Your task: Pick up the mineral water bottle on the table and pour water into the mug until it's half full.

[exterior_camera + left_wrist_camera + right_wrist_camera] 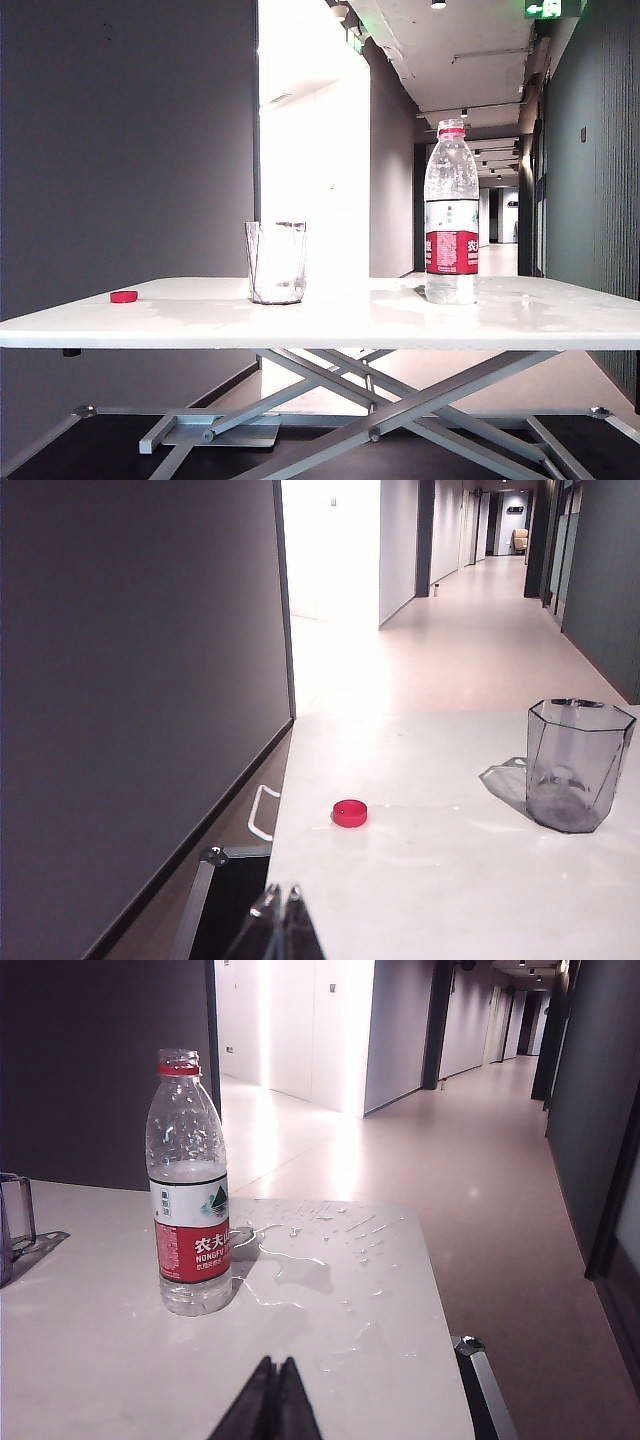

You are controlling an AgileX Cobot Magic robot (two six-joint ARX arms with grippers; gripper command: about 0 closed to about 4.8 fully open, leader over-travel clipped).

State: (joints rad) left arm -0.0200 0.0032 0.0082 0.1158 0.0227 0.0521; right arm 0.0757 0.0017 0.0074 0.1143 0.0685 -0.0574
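2 dark, slim, tapering pincer tips: left pincer (281,917), right pincer (273,1393).

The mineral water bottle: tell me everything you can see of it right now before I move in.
The mineral water bottle is clear ribbed plastic with a red-and-white label and red neck ring. Its cap is off and the mouth open. It stands upright on the white table, to the right of the mug in the exterior view, with water up to the label's top. Spilled drops lie beside it. Neither end effector touches it.
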